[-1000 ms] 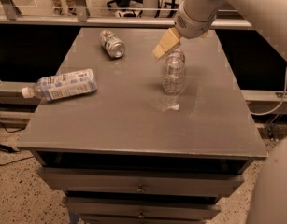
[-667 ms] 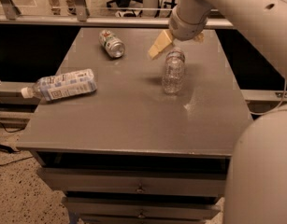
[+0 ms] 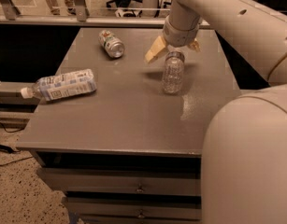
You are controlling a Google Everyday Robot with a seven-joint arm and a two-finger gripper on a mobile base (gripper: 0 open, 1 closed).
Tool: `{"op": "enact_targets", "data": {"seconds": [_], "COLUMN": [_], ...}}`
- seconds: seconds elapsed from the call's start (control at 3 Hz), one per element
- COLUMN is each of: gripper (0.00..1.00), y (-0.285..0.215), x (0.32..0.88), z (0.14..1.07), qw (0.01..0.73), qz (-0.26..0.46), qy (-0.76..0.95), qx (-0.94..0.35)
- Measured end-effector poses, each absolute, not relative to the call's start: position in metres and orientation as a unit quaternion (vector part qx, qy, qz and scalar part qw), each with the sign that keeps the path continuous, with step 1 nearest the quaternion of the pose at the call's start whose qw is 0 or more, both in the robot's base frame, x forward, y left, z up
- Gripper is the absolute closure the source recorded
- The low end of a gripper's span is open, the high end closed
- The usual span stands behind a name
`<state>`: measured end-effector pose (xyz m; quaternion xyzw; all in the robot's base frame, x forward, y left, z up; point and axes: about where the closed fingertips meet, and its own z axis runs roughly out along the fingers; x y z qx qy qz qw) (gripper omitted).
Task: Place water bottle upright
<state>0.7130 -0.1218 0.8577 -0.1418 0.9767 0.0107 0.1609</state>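
On the table [image 3: 115,118], your open hand [image 3: 174,52] is hovering over the upright water bottle [image 3: 172,76], apparently about to grasp it; next, close on it.

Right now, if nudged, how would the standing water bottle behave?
The water bottle stands tall on a narrow base, so it probably tips easily. Clear and seemingly empty, likely light. The gripper sits open around its cap.

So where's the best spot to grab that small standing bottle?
Probably the upper body just below the cap, coming straight down. The water bottle stands upright and slim, and the gripper hangs open right over its top.
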Motion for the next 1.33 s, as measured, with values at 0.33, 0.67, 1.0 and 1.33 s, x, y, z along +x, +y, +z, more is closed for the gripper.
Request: {"op": "enact_targets", "data": {"seconds": [0.33,0.67,1.0,1.33], "gripper": [0.24,0.51,0.82,1.0], "y": [-0.122,-0.124,-0.125,-0.125], "x": [0.715,0.719,0.721,0.714], "z": [0.85,0.851,0.861,0.903], "qw": [0.149,0.146,0.158,0.224], "qz": [0.003,-0.024,-0.043,-0.029], "qy": [0.98,0.98,0.976,0.954], "qx": [-0.13,-0.132,-0.144,-0.198]}}
